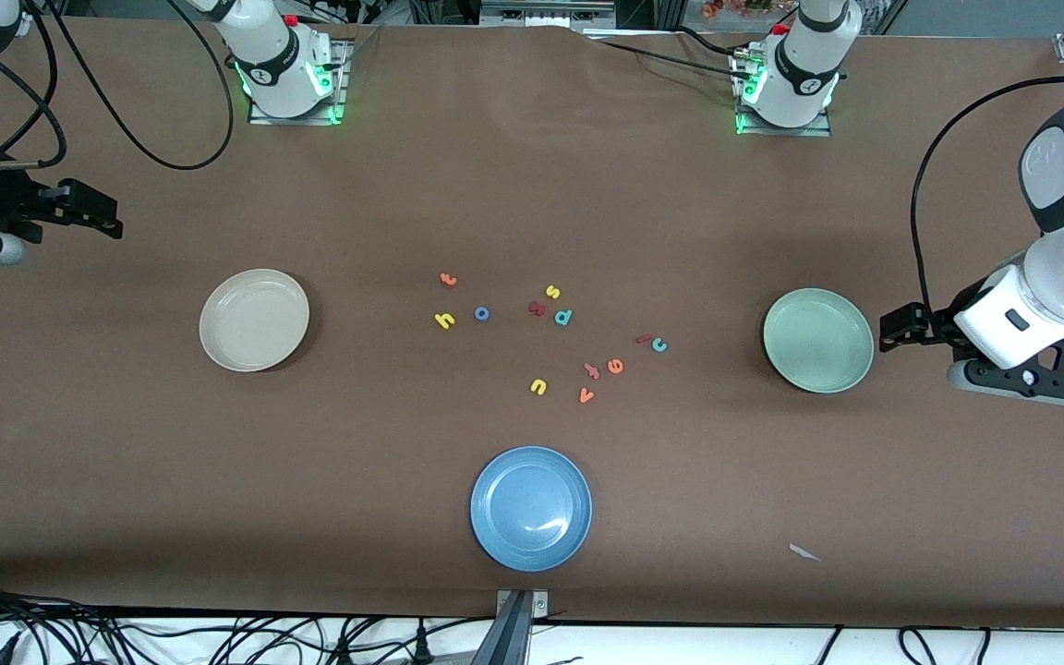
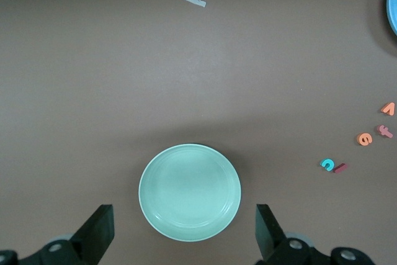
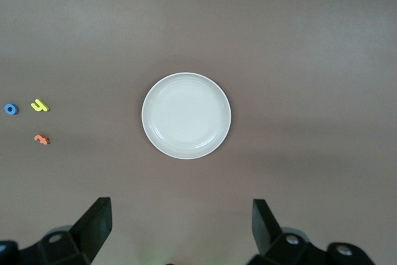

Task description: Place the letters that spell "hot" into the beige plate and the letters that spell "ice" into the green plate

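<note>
Jaws wide — both arms raised, waiting

Brown table (image 1: 532, 185) bearing three plates: beige plate (image 1: 254, 320) toward the right arm's end, green plate (image 1: 817, 339) toward the left arm's end, blue plate (image 1: 531, 507) nearest the front camera. Small foam letters (image 1: 550, 337) lie scattered between them; a white scrap (image 1: 804, 552) lies near the front edge.

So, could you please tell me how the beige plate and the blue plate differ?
The beige plate is cream-coloured; the blue plate is mid blue. The beige plate lies toward the right arm's end of the table, the blue plate nearer the front camera, mid-table. The blue plate looks slightly larger. Both are round, shallow, raised-rimmed and hold no letters.
</note>
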Controlling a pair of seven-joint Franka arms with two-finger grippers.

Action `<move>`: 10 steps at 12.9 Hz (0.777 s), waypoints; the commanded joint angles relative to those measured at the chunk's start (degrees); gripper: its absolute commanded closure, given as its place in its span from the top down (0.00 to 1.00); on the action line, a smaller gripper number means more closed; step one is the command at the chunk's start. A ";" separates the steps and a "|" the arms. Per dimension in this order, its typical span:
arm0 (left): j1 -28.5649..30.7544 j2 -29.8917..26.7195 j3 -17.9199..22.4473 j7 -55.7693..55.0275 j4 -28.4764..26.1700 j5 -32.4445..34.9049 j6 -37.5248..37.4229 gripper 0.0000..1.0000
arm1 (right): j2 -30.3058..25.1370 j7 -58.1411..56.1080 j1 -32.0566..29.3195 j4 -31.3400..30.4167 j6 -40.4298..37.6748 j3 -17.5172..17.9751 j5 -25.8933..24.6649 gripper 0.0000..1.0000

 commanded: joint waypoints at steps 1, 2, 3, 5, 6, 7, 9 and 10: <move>-0.01 -0.52 0.02 0.76 -0.63 1.09 -0.19 1.00 | 0.06 0.24 -0.03 0.46 -0.68 -0.29 1.22 1.00; -0.09 -0.52 0.02 0.76 -0.63 1.09 -0.28 1.00 | 0.06 0.24 -0.03 0.37 -0.68 -0.29 1.22 1.00; -0.01 -0.52 0.02 0.85 -0.63 1.09 -0.28 1.00 | 0.06 0.24 -0.12 0.29 -0.68 -0.38 1.22 1.00; -0.01 -0.52 0.02 0.85 -0.63 1.09 -0.19 1.00 | 0.06 0.15 -0.12 0.20 -0.68 -1.08 1.30 1.00; -0.09 -0.52 0.02 0.85 -0.63 1.09 -0.28 1.00 | 0.06 0.15 -0.12 0.20 -0.68 -1.08 1.31 1.00; -0.01 -0.52 0.02 0.85 -0.63 1.09 -0.28 1.00 | 0.06 0.15 -0.12 0.20 -0.68 -1.00 1.31 1.00; -0.09 -0.52 0.02 0.85 -0.63 1.09 -0.19 1.00 | 0.06 0.24 -0.12 0.29 -0.68 -0.99 1.31 1.00; -0.10 -0.52 0.02 0.76 -0.63 1.09 -0.19 1.00 | 0.06 0.15 -0.12 0.29 -0.68 -0.99 1.31 1.00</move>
